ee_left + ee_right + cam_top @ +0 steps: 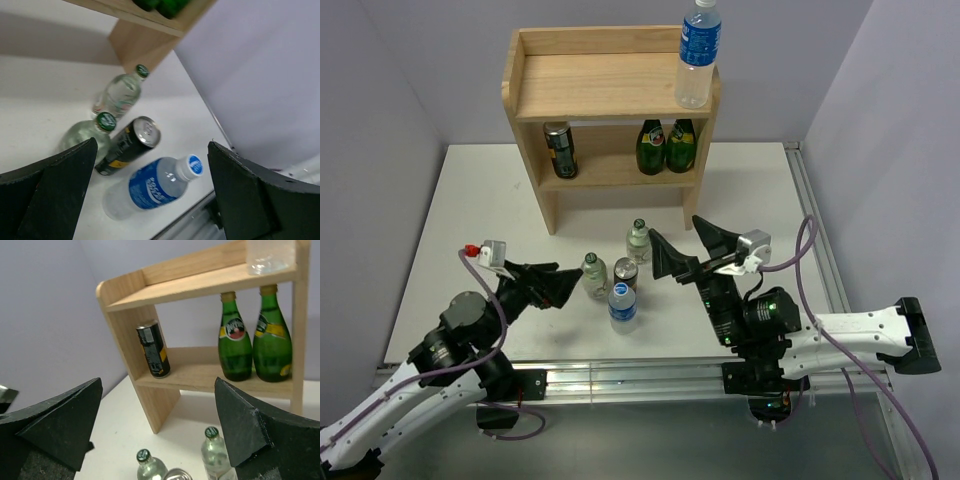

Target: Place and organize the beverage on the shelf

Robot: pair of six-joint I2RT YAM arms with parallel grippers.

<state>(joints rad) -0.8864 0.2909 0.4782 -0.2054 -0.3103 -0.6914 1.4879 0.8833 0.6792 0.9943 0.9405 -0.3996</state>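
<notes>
The wooden shelf [590, 85] holds a water bottle [699, 55] on its top tier. A dark can [559, 150] and two green bottles [666, 147] stand on the lower tier. On the table stand two clear green-capped bottles [638, 240] [594, 275], a can [625, 272] and a blue-labelled water bottle [622, 305]. My left gripper [558, 284] is open and empty just left of this group, facing the water bottle [150, 187] and the can [129, 144]. My right gripper [688, 250] is open and empty to the group's right, facing the shelf [150, 385].
The white table [470, 200] ends at a metal rail [630, 380] along the near edge. Lilac walls close in the back and both sides. The shelf's top tier is bare left of the water bottle.
</notes>
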